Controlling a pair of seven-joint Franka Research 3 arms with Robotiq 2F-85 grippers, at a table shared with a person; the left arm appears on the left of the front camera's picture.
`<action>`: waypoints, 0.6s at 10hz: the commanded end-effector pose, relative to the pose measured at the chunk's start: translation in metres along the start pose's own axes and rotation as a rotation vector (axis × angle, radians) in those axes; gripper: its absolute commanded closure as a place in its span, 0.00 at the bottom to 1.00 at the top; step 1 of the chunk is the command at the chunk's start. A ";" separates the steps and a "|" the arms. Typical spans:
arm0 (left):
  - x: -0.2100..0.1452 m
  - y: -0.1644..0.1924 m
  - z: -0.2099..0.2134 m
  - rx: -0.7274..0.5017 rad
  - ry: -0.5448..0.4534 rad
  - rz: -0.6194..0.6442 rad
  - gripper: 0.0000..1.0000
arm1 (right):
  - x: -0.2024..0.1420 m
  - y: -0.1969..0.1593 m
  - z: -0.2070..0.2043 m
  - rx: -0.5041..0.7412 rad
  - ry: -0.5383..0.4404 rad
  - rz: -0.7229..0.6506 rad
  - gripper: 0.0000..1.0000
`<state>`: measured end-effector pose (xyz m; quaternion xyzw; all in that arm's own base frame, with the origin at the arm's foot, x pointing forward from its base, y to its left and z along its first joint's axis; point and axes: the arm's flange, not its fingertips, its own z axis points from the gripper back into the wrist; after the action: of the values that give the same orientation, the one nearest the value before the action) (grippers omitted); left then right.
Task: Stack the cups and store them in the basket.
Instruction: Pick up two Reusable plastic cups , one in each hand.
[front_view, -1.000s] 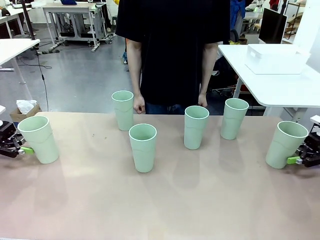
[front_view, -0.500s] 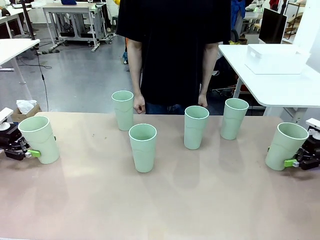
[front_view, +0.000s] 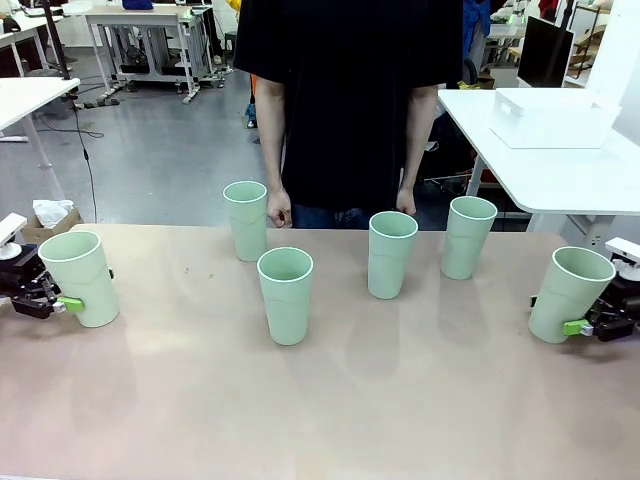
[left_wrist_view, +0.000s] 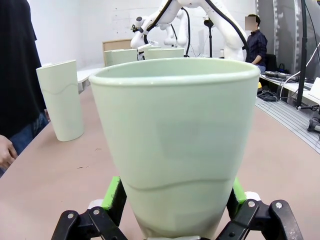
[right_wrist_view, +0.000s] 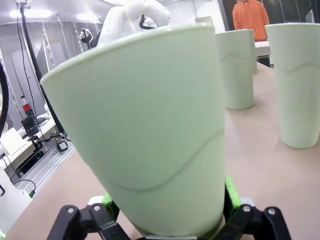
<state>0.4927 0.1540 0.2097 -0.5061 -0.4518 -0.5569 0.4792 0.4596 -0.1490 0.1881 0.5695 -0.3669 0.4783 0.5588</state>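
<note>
Six pale green cups are in the front view. My left gripper (front_view: 78, 298) is shut on the cup (front_view: 80, 272) at the table's left edge; in the left wrist view its green pads (left_wrist_view: 114, 196) press both sides of that cup (left_wrist_view: 175, 145). At the right edge my right gripper (front_view: 562, 320) is shut on a cup (front_view: 568, 288) that leans right. The right wrist view shows that cup (right_wrist_view: 155, 130) wedged between the gripper's fingers (right_wrist_view: 231, 192). Two cups (front_view: 246, 218) (front_view: 286, 295) stand left of centre and two (front_view: 391, 253) (front_view: 469, 236) right of centre. The white basket (front_view: 550, 130) sits on a side table at back right.
A person in a black shirt stands at the far edge, hands (front_view: 278, 210) hanging by the table rim. The white side table (front_view: 590, 180) holding the basket is apart from my table, beyond its right corner. The near half of the table top (front_view: 330, 410) is bare.
Both grippers have crept a little inward with their cups. The left one has also moved slightly farther across the table. The four middle cups and the person have stayed put.
</note>
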 end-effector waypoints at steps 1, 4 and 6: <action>-0.002 -0.012 -0.009 0.023 -0.021 -0.034 0.00 | 0.005 0.004 -0.017 0.005 -0.005 -0.019 0.00; 0.003 -0.011 -0.010 0.030 -0.044 -0.040 0.00 | 0.010 0.004 -0.022 0.008 -0.045 -0.012 0.00; 0.010 -0.012 -0.009 0.032 -0.063 -0.046 0.00 | 0.018 0.005 -0.025 0.016 -0.061 -0.009 0.00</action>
<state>0.4893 0.1515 0.2147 -0.5100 -0.4642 -0.5488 0.4725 0.4579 -0.1388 0.1953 0.5805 -0.3736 0.4745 0.5463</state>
